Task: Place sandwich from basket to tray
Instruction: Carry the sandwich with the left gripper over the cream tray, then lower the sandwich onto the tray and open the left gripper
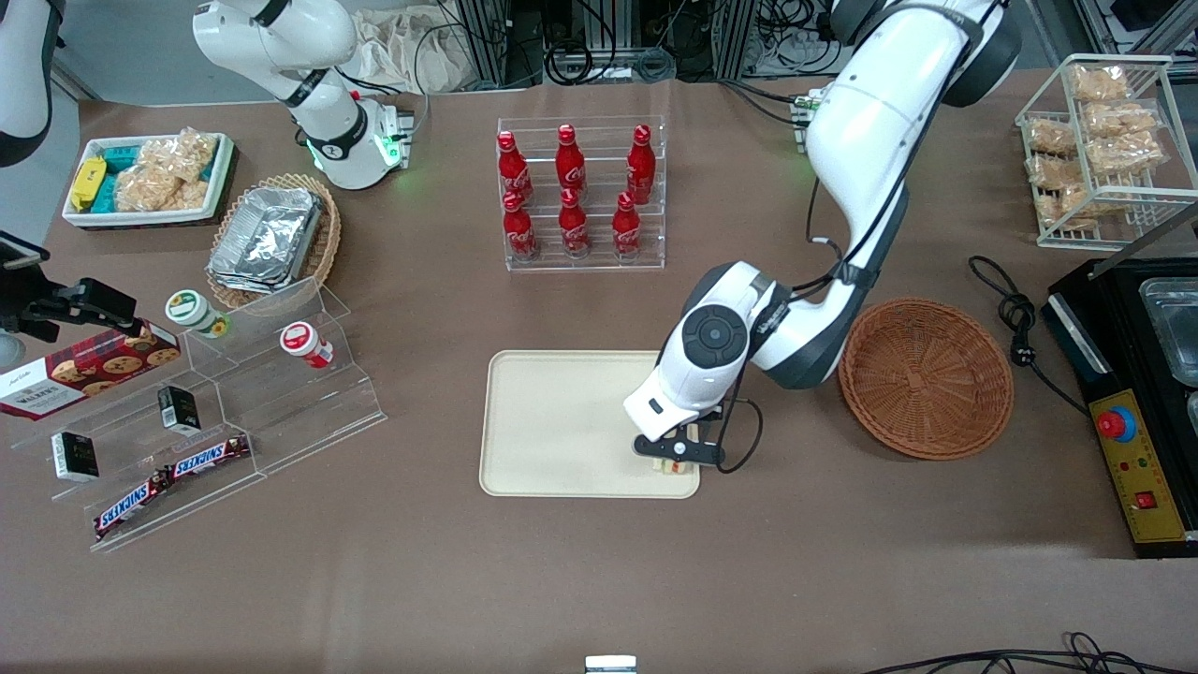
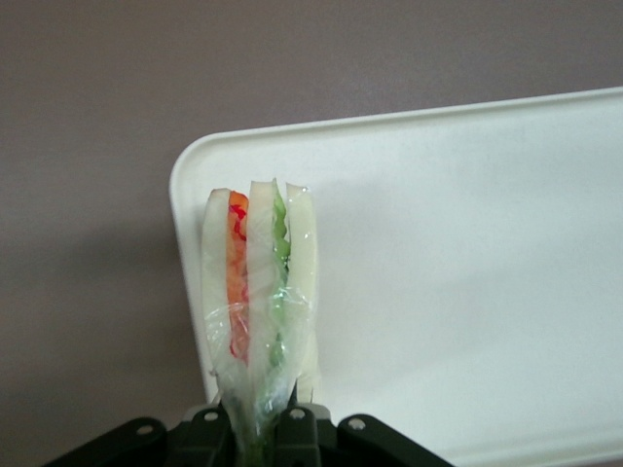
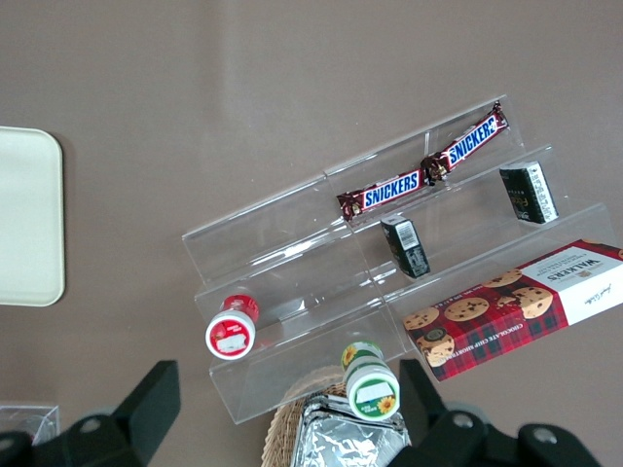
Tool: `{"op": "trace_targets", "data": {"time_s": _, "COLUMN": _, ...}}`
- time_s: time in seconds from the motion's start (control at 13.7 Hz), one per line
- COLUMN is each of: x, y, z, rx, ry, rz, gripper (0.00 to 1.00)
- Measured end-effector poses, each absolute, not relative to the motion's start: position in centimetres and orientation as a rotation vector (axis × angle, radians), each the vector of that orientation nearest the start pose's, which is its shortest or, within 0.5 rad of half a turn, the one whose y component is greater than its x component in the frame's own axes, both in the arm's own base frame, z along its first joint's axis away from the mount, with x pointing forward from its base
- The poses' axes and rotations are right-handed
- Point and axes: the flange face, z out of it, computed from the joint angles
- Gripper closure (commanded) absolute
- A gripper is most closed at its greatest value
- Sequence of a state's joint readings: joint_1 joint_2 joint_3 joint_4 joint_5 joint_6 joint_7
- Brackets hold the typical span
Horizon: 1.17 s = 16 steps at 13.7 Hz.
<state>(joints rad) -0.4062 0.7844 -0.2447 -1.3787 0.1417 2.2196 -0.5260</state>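
Note:
My left gripper (image 1: 676, 457) hangs over the corner of the cream tray (image 1: 562, 421) that is nearest the front camera and the basket. It is shut on the sandwich (image 2: 259, 282), a clear-wrapped wedge of pale bread with orange-red and green layers. The fingers (image 2: 297, 428) pinch the wrap at the wedge's narrow end. In the front view only a pale sliver of the sandwich (image 1: 670, 465) shows under the gripper. The reddish-brown wicker basket (image 1: 925, 376) lies beside the tray, toward the working arm's end of the table, with nothing in it.
A clear rack of red cola bottles (image 1: 580, 192) stands farther from the front camera than the tray. A tiered acrylic stand (image 1: 215, 412) with snack bars and cups lies toward the parked arm's end. A black appliance (image 1: 1137, 393) and a wire snack rack (image 1: 1104, 150) flank the basket.

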Motion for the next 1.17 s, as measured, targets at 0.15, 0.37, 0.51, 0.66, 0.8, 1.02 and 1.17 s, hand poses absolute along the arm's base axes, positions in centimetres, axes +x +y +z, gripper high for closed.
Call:
{"op": "trace_targets", "data": {"time_s": 0.15, "x": 61.5, "y": -41.4, "z": 23.9, "rx": -3.23, "ry": 0.171, "rz": -0.042, "gripper": 0.67}}
{"op": "trace_targets", "data": {"time_s": 0.37, "x": 61.5, "y": -41.5, "z": 23.5, "rx": -3.232, "ry": 0.142, "rz": -0.038, "gripper": 0.01}}
{"op": "trace_targets", "data": {"time_s": 0.51, "x": 61.7, "y": -41.4, "z": 24.1, "rx": -3.223, "ry": 0.111, "rz": -0.018, "gripper": 0.01}}
{"op": "trace_targets", "data": {"time_s": 0.66, "x": 61.6, "y": -41.1, "z": 25.7, "rx": -3.187, "ry": 0.098, "rz": 0.044, "gripper": 0.01}}
{"op": "trace_targets", "data": {"time_s": 0.8, "x": 61.5, "y": -40.2, "z": 29.6, "rx": -3.151, "ry": 0.089, "rz": 0.078, "gripper": 0.01}}
{"op": "trace_targets", "data": {"time_s": 1.02, "x": 61.9, "y": -36.6, "z": 38.3, "rx": -3.115, "ry": 0.047, "rz": 0.057, "gripper": 0.01}}
{"op": "trace_targets", "data": {"time_s": 1.17, "x": 62.3, "y": -32.3, "z": 43.4, "rx": -3.09, "ry": 0.082, "rz": 0.066, "gripper": 0.01}}
